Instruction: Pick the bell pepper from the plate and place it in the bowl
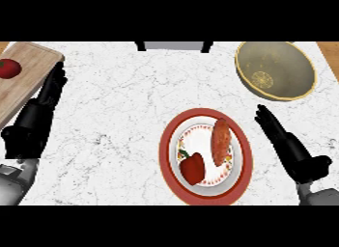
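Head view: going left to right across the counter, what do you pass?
Tomato on the cutting board → left hand → bell pepper → sausage, both on the plate → right hand. The bowl overlaps this hand sideways.

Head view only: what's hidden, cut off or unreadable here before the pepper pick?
- Wooden cutting board: cut off by the left edge.
- Dark object with a grey top at the counter's far edge: cut off by the top band, cannot identify.
- Yellow-rimmed bowl: yellow mark inside too small to read.
- Left hand: palm turned away, unseen.
- Red bell pepper on the red-rimmed plate: underside hidden.
- Right hand: open, nothing hidden.
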`<state>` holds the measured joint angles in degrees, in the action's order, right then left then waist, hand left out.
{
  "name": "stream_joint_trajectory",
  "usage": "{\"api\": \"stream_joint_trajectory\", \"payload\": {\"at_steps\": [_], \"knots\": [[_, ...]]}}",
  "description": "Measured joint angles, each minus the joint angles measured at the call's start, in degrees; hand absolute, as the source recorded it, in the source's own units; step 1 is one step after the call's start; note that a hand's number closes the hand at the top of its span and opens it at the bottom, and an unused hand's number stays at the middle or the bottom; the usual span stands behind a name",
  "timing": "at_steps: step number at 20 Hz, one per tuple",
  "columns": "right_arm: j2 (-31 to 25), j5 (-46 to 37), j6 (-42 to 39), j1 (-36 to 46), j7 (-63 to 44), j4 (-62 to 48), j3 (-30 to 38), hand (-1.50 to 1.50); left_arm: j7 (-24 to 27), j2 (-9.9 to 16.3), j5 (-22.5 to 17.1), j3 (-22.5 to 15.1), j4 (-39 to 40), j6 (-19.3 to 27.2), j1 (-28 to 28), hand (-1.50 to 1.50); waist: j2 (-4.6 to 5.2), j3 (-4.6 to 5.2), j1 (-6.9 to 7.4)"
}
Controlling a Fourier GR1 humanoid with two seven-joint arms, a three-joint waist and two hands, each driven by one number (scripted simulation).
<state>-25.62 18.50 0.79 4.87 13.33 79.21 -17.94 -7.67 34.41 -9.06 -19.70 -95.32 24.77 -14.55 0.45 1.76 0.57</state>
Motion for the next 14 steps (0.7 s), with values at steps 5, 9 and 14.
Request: {"api": "stream_joint_trajectory", "payload": {"at_steps": [5,9,14], "knots": [[6.9,-1.3,-4.9,4.6,-1.8,7.4,-10.3,-1.5,2.1,-1.7,-2.9,3.5,0.4,0.0,-0.4,0.0,-0.36,-1.07,1.8],[9.5,-11.8,-0.1,10.4,-1.3,12.8,-15.6,-1.5,3.4,-3.0,-6.0,6.5,1.6,-0.2,0.0,0.0,-1.43,-1.01,1.42],[15.3,-28.1,12.7,6.7,0.2,18.2,-26.1,-1.5,7.2,-3.4,-10.2,11.5,4.1,-2.7,1.7,0.0,-1.22,-1.39,-0.54]]}}
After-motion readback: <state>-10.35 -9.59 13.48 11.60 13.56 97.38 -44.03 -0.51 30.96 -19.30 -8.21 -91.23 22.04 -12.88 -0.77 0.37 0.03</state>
